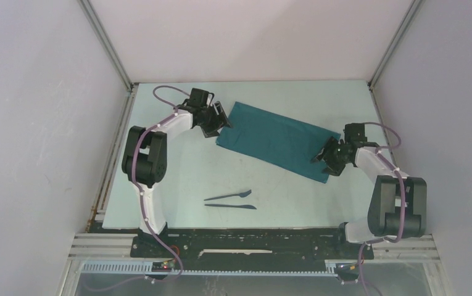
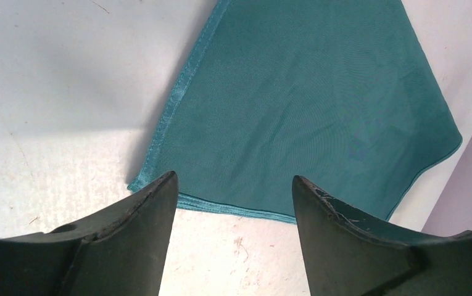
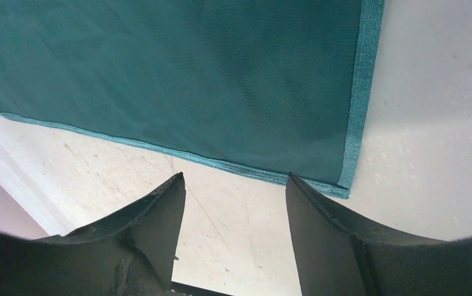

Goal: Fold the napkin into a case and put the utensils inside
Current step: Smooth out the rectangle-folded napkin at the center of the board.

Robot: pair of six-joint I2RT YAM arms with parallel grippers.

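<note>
The teal napkin [image 1: 276, 140] lies flat on the table as a long folded rectangle, slanting from upper left to lower right. My left gripper [image 1: 219, 123] hovers open at its left end; in the left wrist view the napkin [image 2: 307, 105] lies just beyond the bare fingertips [image 2: 159, 191]. Open too, my right gripper [image 1: 324, 161] sits at the right end, where the cloth's hemmed corner [image 3: 344, 185] shows past the empty fingers [image 3: 307, 203]. The two dark utensils [image 1: 233, 200] lie side by side on the table nearer the arm bases, away from both grippers.
Metal frame posts [image 1: 107, 46] and white enclosure walls bound the table on the left, back and right. A black base rail [image 1: 245, 243] runs along the near edge between the two arm bases.
</note>
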